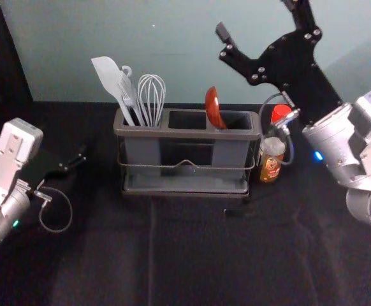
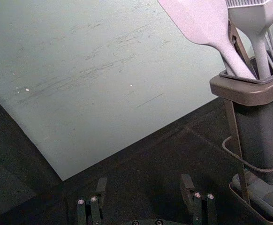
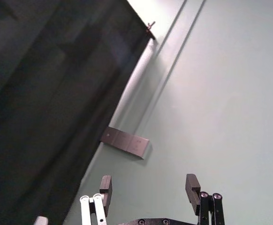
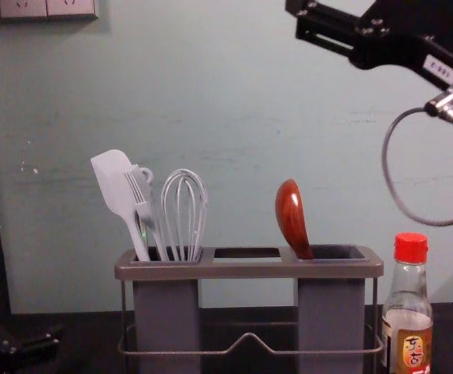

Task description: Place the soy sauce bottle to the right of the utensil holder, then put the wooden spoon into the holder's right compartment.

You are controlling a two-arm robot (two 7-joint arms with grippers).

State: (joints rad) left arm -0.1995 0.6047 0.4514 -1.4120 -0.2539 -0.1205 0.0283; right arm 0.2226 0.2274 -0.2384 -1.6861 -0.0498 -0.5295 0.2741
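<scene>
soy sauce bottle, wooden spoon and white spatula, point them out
Soy sauce bottle (image 4: 410, 347): chest view, on its front label.
Wooden spoon (image 4: 291, 214): chest view, on its raised reddish-brown end.
White spatula (image 1: 107, 73): head view, on its broad blade.

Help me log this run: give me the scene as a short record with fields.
Soy sauce bottle: upright, right of the utensil holder
Wooden spoon: in the right compartment, head up
Left compartment: includes a spatula and whisk
Right gripper: open, raised
Left gripper: open, left of the holder
Task status: both placements appear done
</scene>
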